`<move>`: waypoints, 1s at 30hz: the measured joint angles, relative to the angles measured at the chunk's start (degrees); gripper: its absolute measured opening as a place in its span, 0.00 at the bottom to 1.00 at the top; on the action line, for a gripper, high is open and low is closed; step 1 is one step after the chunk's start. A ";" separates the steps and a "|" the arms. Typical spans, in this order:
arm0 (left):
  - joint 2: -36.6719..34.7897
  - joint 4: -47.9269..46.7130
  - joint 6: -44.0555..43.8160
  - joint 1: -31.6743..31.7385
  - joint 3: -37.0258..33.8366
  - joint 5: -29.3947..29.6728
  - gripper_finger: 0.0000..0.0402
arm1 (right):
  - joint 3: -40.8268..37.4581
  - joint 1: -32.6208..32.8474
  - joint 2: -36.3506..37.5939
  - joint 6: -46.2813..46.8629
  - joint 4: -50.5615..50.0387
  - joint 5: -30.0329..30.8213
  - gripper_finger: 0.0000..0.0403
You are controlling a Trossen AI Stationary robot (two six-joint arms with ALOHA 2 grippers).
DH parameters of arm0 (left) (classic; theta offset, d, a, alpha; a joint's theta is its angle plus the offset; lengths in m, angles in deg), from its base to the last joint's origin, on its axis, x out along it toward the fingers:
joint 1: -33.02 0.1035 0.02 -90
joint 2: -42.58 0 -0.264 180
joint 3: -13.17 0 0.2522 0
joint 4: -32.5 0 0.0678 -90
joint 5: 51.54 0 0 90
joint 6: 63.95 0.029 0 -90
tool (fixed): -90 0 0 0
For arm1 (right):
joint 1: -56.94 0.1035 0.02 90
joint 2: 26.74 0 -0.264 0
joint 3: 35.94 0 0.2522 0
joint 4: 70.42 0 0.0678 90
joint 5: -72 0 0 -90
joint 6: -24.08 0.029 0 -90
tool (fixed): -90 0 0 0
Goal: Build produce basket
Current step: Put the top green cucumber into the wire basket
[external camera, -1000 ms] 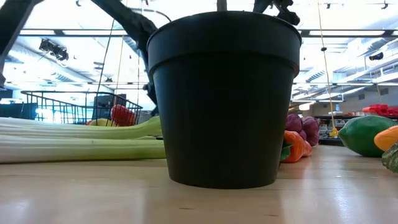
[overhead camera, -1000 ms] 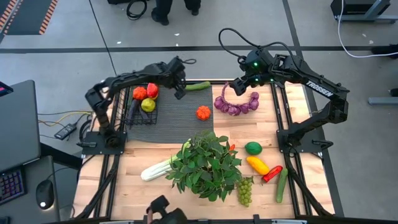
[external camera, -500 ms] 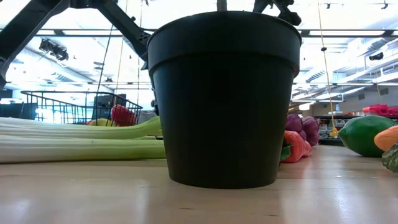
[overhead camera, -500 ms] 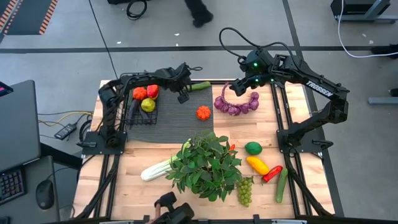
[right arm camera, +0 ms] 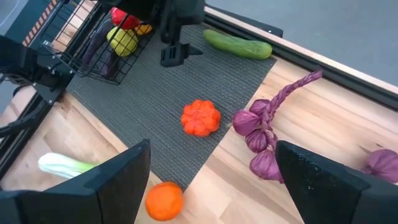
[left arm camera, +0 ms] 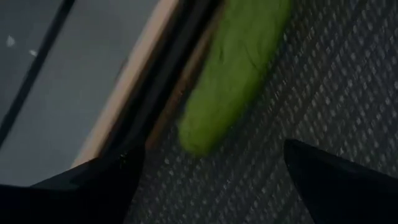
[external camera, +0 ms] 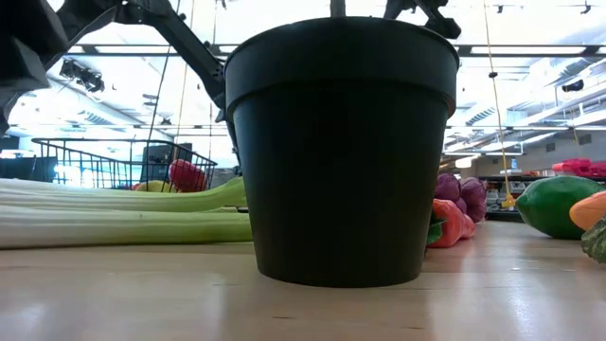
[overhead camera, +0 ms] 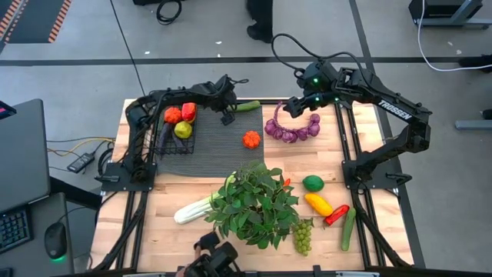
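Observation:
A green cucumber [overhead camera: 246, 106] lies at the far edge of the ribbed mat [overhead camera: 219, 142]; its end [left arm camera: 233, 87] shows just ahead of my left gripper [left arm camera: 211, 186], which hovers open low over the mat [overhead camera: 227, 115], touching nothing. The black wire basket [overhead camera: 175, 129] stands on the mat's left part, with red, orange and yellow-green produce inside. An orange ribbed fruit [right arm camera: 200, 118] rests on the mat. My right gripper [right arm camera: 211, 186] hangs open high above the purple bulb string [overhead camera: 292, 129].
A bushy potted plant [overhead camera: 254, 204] fills the table's middle near side; its pot [external camera: 341, 142] blocks the low view. Celery [overhead camera: 192, 209] lies to its left. Lime [overhead camera: 313, 183], yellow pepper [overhead camera: 317, 204], red pepper [overhead camera: 336, 214], grapes [overhead camera: 304, 235] and another cucumber [overhead camera: 348, 229] lie at the right.
My left gripper has come down toward the mat and a little toward the cucumber's near end, staying open. My right gripper has kept its place above the purple bulbs.

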 joint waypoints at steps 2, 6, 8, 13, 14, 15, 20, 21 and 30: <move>0.36 0.55 0.47 0.20 -0.07 -0.47 0.97 | 0.00 0.20 0.00 0.50 -0.04 -0.14 0.86; 1.02 2.38 2.51 0.03 0.00 -1.84 0.97 | 0.00 0.33 -0.02 1.90 -0.03 -0.13 0.86; 1.30 1.94 2.92 -0.17 -0.07 -1.86 0.97 | 0.00 0.33 -0.02 2.51 -0.06 -0.12 0.86; 2.65 1.58 3.76 -0.25 -0.02 -3.43 0.97 | 0.00 0.39 -0.02 2.76 -0.13 -0.12 0.86; 2.81 1.61 4.04 -0.41 0.00 -3.73 0.97 | 0.00 0.39 -0.02 2.76 -0.13 -0.03 0.86; 2.77 1.49 4.42 -0.53 0.02 -3.62 0.97 | 0.00 0.39 -0.02 2.76 -0.14 0.14 0.86; 2.77 2.28 6.83 -0.56 0.00 -3.16 0.97 | 0.00 0.39 -0.02 2.76 -0.35 0.36 0.86; 2.77 2.35 6.94 -0.56 0.00 -3.12 0.97 | 0.00 0.39 -0.02 2.76 -0.36 0.36 0.86; 2.77 2.36 8.54 -1.19 0.00 -3.90 0.76 | 0.00 0.39 -0.02 2.76 -0.55 0.47 0.86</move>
